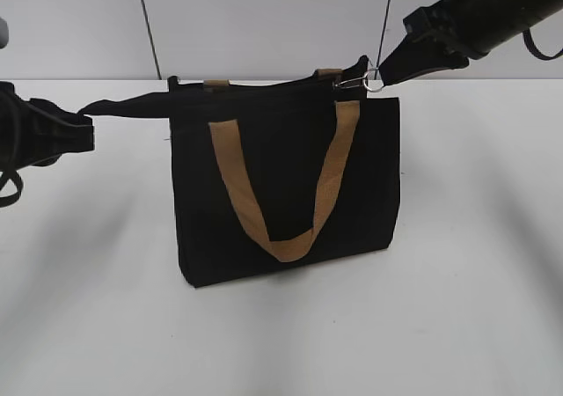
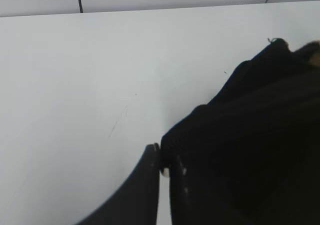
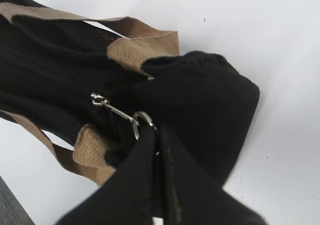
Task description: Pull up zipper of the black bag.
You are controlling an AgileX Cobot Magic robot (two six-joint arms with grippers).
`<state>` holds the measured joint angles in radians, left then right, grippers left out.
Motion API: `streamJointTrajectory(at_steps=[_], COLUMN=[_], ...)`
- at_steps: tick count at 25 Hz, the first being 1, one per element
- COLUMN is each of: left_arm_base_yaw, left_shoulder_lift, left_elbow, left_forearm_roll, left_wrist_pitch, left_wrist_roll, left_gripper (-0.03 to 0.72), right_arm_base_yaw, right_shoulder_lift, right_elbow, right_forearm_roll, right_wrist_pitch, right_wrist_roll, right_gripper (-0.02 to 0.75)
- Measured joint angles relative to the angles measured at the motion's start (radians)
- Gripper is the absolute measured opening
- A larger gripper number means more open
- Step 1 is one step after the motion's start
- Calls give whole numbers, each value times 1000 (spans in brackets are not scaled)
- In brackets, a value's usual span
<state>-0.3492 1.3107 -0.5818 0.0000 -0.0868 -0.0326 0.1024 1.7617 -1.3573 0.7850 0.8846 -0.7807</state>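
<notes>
Standing upright near the middle of the white table (image 1: 475, 308), somewhat toward its far edge, the black bag (image 1: 281, 194) faces the exterior camera with a tan handle (image 1: 290, 185) hanging in a U across its front. No brand, label or writing can be read on the bag, the handles or the arms.

At the bag's top right corner, the right gripper (image 1: 384, 72) has its fingers pressed together on the metal ring (image 3: 139, 121) of the zipper pull (image 3: 112, 109). The right wrist view shows the two dark fingers (image 3: 145, 180) closed with almost no gap, the silver pull stretched from the slider toward them, and the zipper line (image 3: 55, 70) running away between the two tan handle ends.

On the opposite side, the left gripper (image 1: 86, 123) pinches a black fabric tab (image 1: 127, 107) that extends from the bag's top left corner toward the left edge of the table. In the left wrist view its fingers (image 2: 145, 185) sit narrowly closed against dark cloth (image 2: 250, 145), with bare white tabletop beyond.

A second tan handle (image 3: 140, 42) shows at the bag's rear side.
</notes>
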Motion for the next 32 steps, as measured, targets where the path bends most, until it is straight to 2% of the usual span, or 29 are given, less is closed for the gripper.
streamJointTrajectory(at_steps=[7, 9, 10, 12, 15, 17, 20, 25, 32], left_arm_base_yaw=[0, 0, 0, 0, 2, 2, 2, 2, 2], left_shoulder_lift=[0, 0, 0, 0, -6, -15, -17, -32, -229], left_elbow=[0, -1, -1, -3, -6, -14, -37, -66, -69], left_forearm_roll=[0, -12, -11, -9, -42, -72, -99, -129, -131], left_wrist_pitch=[13, 40, 61, 104, 179, 252, 375, 538, 655], left_wrist_roll=[0, 0, 0, 0, 0, 0, -1, -1, -1], left_gripper=[15, 15, 24, 69, 225, 328, 381, 395, 395], right_arm_base_yaw=[-1, 1, 4, 6, 9, 9, 9, 9, 9], right_shoulder_lift=[0, -3, -7, -24, -62, -82, -104, -142, -307], right_elbow=[0, 0, 0, 0, -1, -1, -1, 16, 205], right_forearm_roll=[0, 0, -3, -10, -26, -41, -55, -94, -109], right_wrist_pitch=[13, 20, 20, 21, 37, 53, 67, 91, 59], right_wrist_roll=[5, 6, 8, 21, 48, 72, 100, 132, 133], right_gripper=[-1, 24, 60, 195, 372, 415, 435, 442, 443])
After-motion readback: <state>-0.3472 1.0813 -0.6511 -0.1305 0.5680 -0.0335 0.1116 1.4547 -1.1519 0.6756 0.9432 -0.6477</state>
